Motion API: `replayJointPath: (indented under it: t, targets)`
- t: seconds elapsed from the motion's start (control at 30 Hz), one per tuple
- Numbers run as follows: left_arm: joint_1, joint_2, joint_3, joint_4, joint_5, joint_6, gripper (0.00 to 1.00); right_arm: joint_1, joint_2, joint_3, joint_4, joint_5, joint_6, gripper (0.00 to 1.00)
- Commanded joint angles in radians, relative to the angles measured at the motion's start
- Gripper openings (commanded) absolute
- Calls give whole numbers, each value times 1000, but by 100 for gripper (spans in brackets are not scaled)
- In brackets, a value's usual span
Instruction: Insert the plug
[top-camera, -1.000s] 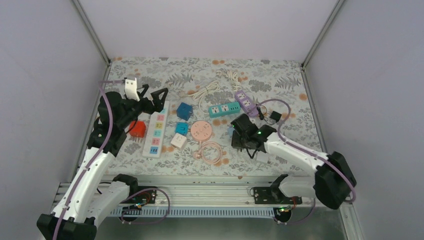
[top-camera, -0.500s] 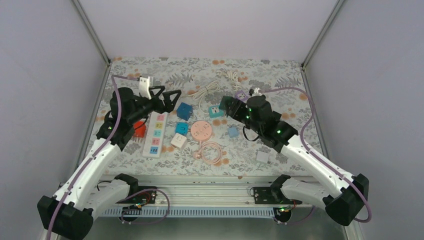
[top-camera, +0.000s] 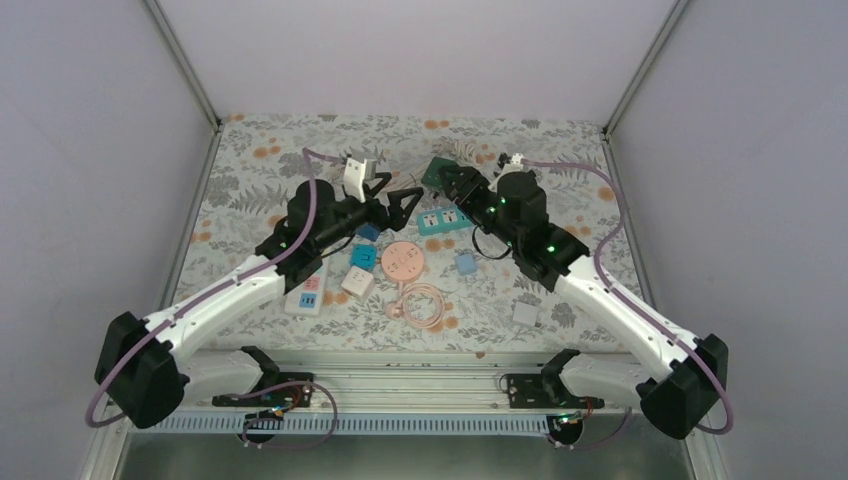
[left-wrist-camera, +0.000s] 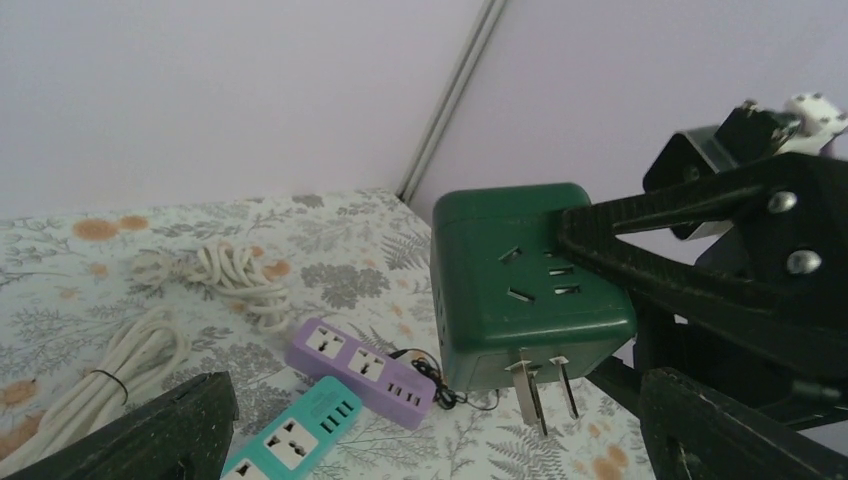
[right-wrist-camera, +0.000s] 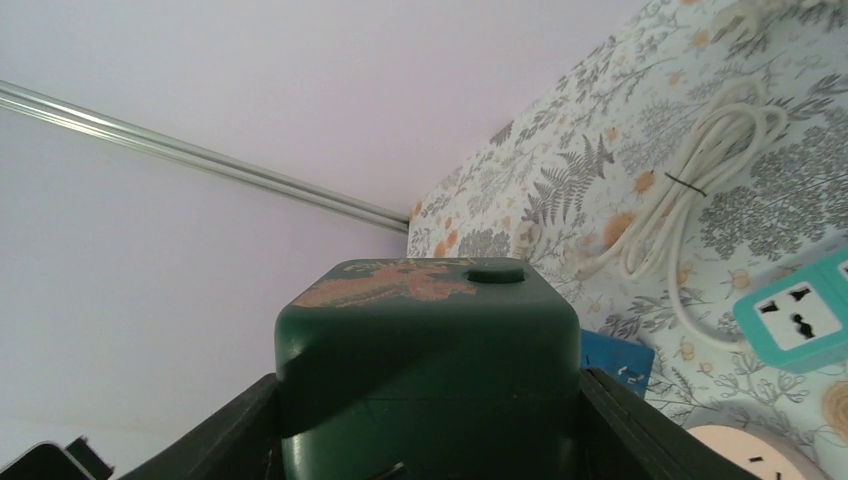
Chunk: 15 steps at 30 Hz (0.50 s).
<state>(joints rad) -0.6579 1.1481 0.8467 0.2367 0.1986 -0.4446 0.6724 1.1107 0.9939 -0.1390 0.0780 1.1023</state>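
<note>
The right fingers (left-wrist-camera: 680, 215) pinched the green plug cube (left-wrist-camera: 520, 280) aloft, prongs down, toward the desk's (top-camera: 560, 165) twelve o'clock. The left fingers (left-wrist-camera: 150, 430) were spread wide at its nine o'clock. Best to square the prongs over the teal power strip (top-camera: 450, 218) before lowering.

Right tool (left-wrist-camera: 603, 266) clamps green plug cube (left-wrist-camera: 520, 280) (prongs down) over the floral table (left-wrist-camera: 200, 230)

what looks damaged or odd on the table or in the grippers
The green cube adapter, held off the table in the right gripper, has a blotchy orange-brown patch on one face. It could be a stain, wear or a reflection; I cannot tell. Nothing else stands out.
</note>
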Motion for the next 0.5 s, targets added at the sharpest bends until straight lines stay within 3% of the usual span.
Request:
replayJointPath:
  t: [0.0,0.27,0.47]
  targets:
    - [-5,66,41,76,-8,50,100,-11,48,65,95,-61,29,54]
    - [-8,127,-40,308,13,-75,100,-10,122,96,134,-137,63,53]
    - [-41,192,-20,360,-81,-120,100,-11,152,112,152,-169,107,53]
